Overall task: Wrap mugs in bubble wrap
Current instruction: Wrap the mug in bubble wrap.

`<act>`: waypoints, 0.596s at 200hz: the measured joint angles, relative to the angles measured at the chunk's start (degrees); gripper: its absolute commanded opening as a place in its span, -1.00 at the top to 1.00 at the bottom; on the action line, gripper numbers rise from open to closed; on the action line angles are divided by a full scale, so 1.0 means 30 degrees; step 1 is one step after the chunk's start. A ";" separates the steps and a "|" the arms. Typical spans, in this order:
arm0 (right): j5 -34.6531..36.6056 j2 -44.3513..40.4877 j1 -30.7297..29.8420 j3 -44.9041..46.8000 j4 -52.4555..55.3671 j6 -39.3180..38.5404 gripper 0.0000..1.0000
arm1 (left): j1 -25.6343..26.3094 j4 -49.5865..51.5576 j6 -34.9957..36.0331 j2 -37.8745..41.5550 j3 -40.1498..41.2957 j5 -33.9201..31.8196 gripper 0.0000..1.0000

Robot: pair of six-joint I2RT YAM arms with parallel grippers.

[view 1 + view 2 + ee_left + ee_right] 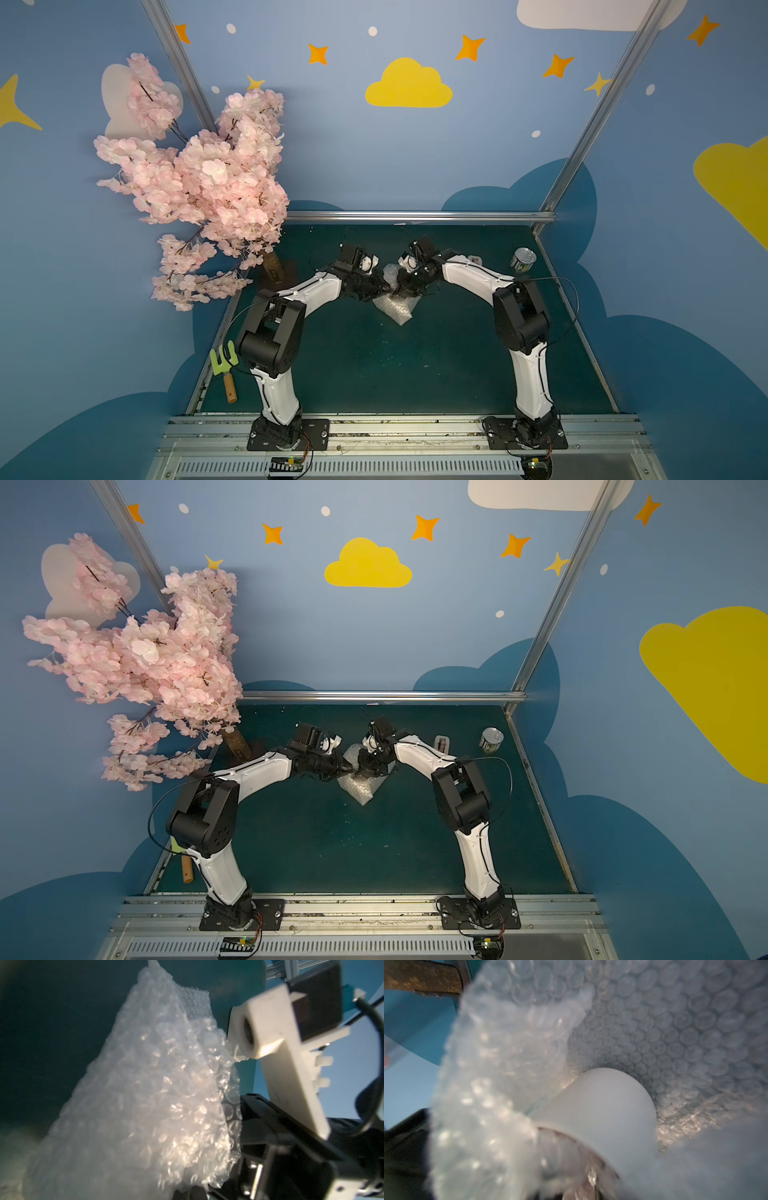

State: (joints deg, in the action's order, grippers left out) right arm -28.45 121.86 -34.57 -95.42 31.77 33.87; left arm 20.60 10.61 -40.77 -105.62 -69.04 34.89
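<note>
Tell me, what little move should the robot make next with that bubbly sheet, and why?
Likely the left gripper should draw its pinched edge of the bubble wrap across the mug: in the right wrist view the mug's cream side lies bare inside the open fold.

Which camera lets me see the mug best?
The right wrist camera: there the mug peeks out, cream-white and close up, from inside the bubble wrap. The left wrist camera shows only bubble wrap, and in both top views the mug is hidden under the wrap.
</note>
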 measured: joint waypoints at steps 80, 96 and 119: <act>0.0765 -0.0911 0.0291 0.0576 0.0255 0.0379 0.28 | 0.0364 0.1705 0.1530 -0.0772 -0.1530 -0.0670 0.94; 0.0896 -0.1632 0.0452 0.1224 0.0277 0.0568 0.23 | 0.0525 0.1894 0.1690 -0.0954 -0.1574 -0.0816 0.94; 0.0787 -0.2506 0.0619 0.1566 0.0015 0.0969 0.16 | 0.0743 0.2055 0.1909 -0.1188 -0.1537 -0.1056 0.94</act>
State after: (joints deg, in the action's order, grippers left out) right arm -26.09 114.34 -32.71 -90.72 31.81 36.77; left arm 22.83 16.78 -35.05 -109.19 -73.65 31.73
